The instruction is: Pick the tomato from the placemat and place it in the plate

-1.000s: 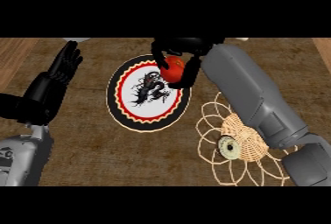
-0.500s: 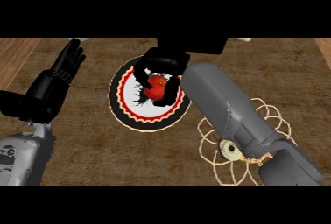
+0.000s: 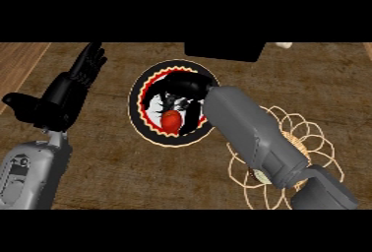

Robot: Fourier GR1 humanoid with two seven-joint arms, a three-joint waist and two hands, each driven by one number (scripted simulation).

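Note:
The red tomato [image 3: 171, 122] lies low over the middle of the round black plate [image 3: 142, 87], which has a red and cream rim and a black figure. My right hand [image 3: 181, 91] reaches over the plate from the right, its fingers curled down around the tomato and hiding much of the plate's centre. The cream lace placemat [image 3: 309, 134] lies to the right of the plate, largely hidden under my right forearm, with part of a round pale green item showing on it. My left hand [image 3: 67, 94] rests open at the left, fingers up, apart from the plate.
A dark box [image 3: 224, 50] sits at the counter's back edge just behind the plate. A lighter wooden strip [image 3: 20, 61] runs along the far left. Brown counter [image 3: 145, 172] shows in front of the plate.
My right hand has carried the tomato from the plate's back rim down toward its middle, and the forearm has swung left over the placemat. The left hand has stayed put.

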